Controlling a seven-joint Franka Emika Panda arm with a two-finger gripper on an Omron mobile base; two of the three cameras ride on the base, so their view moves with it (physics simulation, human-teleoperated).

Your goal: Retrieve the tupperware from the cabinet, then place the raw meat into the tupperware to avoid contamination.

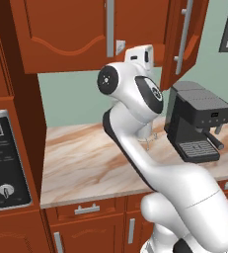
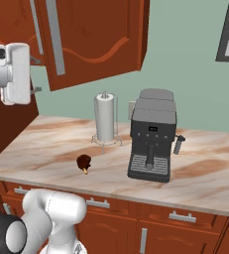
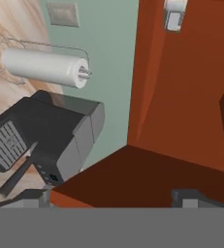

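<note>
The cabinet hangs over the counter, with its left door shut and its right door swung open. The same open door shows in the right base view, and brown cabinet panels stand close ahead in the hand view. My gripper is up at the level of the cabinet's lower edge, left of the open door, and open. Its fingertips stand wide apart with nothing between them. The raw meat lies on the counter in front of the paper-towel roll. The tupperware is hidden.
A white paper-towel roll on a wire stand is at the back of the marble counter. A dark coffee machine stands to its right. An oven panel sits at the counter's left end, and drawers run below.
</note>
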